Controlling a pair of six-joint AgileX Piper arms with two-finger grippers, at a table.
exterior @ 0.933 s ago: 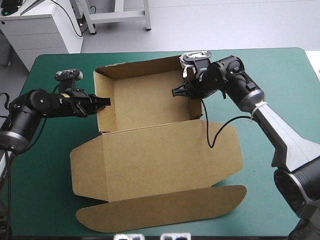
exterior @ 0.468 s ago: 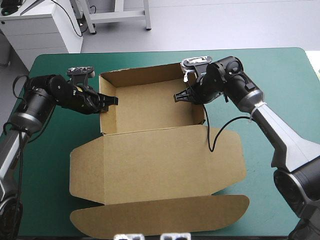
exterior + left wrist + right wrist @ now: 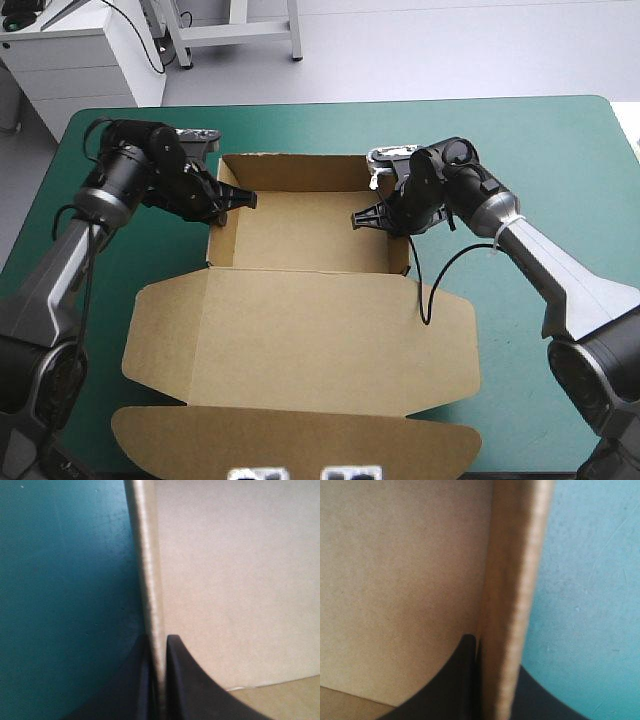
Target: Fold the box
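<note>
The box (image 3: 310, 235) is cut brown board, so I judge it light, stiff across each panel and willing to bend only along its creases. Its thin edges would crush or tear under a hard pinch, and the smooth faces could slide between fingers. It sits mid-surface as an open tray. The far wall (image 3: 295, 172), left wall (image 3: 222, 225) and right wall (image 3: 406, 240) are upright. The lid (image 3: 300, 335) lies flat toward the near edge, ending in a rounded flap (image 3: 290, 445). The best hold is on a wall's top edge, close to a corner where the board is braced. The left tool (image 3: 235, 202) is nearly closed on the top of the left wall, one black finger inside and one outside. The right tool (image 3: 375, 217) clamps the right wall the same way, and both wrist views show the board's edge running up between the fingers. Around the box lies the teal-green surface (image 3: 560, 150).
</note>
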